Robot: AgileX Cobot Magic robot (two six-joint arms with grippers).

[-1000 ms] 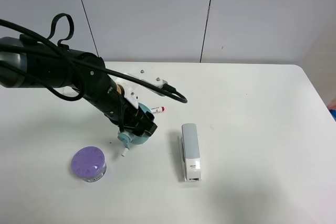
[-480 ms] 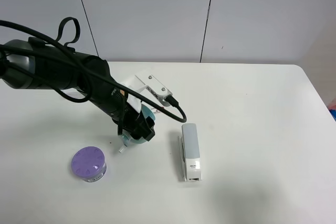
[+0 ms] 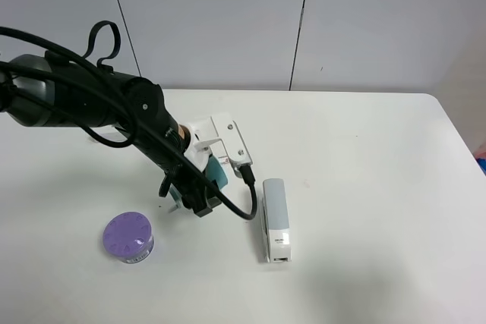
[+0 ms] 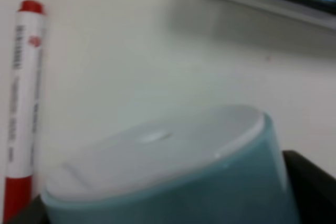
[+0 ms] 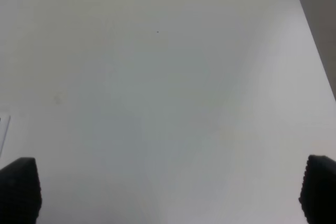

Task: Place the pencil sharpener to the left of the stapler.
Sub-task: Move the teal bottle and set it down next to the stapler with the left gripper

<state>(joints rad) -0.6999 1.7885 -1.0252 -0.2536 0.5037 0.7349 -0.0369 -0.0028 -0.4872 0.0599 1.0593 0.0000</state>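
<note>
High view of a white table (image 3: 364,157). Nearest the front edge sit a purple round lidded disc (image 3: 127,236) on the left and a grey-and-white stapler (image 3: 275,219) toward the middle. The stapler's long axis runs front to back, with its dark-label end nearest the front.

Just behind and left of the stapler, the left gripper (image 3: 200,193) is closed around the mint-teal pencil sharpener (image 3: 217,173). It holds the sharpener low over the table, near the stapler but apart from it. Whether the sharpener touches the surface cannot be told.

The fingers hide most of the sharpener. The left wrist view shows its pale flat end facing away from the wrist. Its crank and long axis cannot be made out. A red-and-white marker (image 4: 23,103) lies on the table beyond it.

The right gripper (image 5: 168,190) is spread wide over bare table and holds nothing.

Likely risks:
- The rounded body may roll once released.
- The black cable (image 3: 241,212) looping off the wrist hangs close to the stapler and could nudge it.
- Letting go here may leave the sharpener behind the stapler rather than squarely to its left.
</note>
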